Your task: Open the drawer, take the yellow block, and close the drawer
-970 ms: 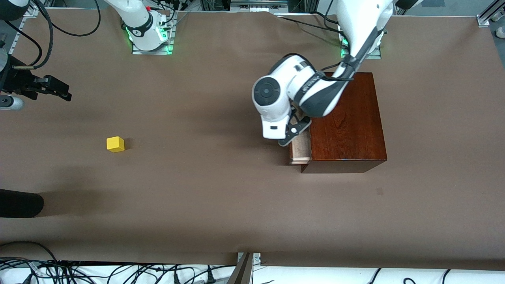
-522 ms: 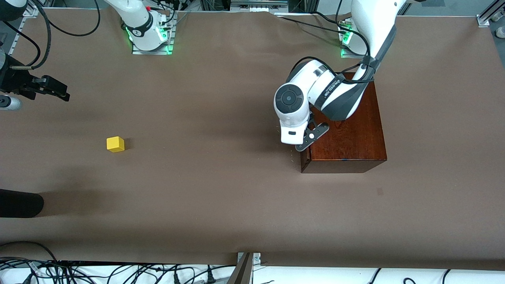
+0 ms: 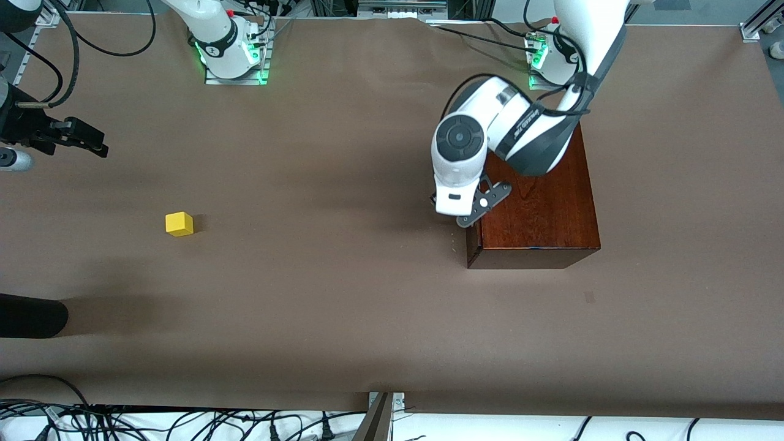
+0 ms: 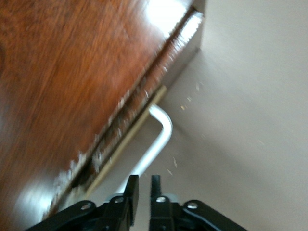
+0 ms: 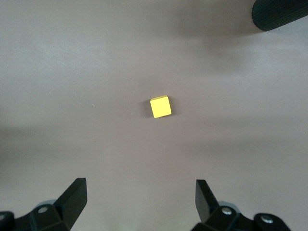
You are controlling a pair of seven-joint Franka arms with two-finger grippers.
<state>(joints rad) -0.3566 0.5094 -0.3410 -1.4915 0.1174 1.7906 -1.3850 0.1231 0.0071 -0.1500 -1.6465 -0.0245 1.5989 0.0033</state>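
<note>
Brown cloth [image 3: 343,318] covers the whole table, cables along the edge nearest the front camera

Box [image 3: 539,202] sits at the left arm's end of the table, glossy top, one end facing the right arm's end. Drawer [image 3: 471,248] is in that end and fully shut, front flush with the box, no pale tray showing

Left gripper [image 3: 454,209] is low, right at the drawer front, with the arm arched over the box top. Left wrist view: its tips [image 4: 143,180] are at the white handle [image 4: 162,129]; the bar runs from its bend straight down to them. It's just opening, letting go of the handle

Block [image 3: 179,223] lies on the bare cloth toward the right arm's end, well apart from the box, nothing touching it

Right gripper [image 3: 82,139] hangs over the table edge at its own end, arm waiting. Right wrist view: jaws spread wide [image 5: 139,195], nothing between them, block [image 5: 160,107] on the cloth below, clear of both fingers

Black cylinder [image 3: 30,315] pokes in at the right arm's end, nearer the front camera than the block
</note>
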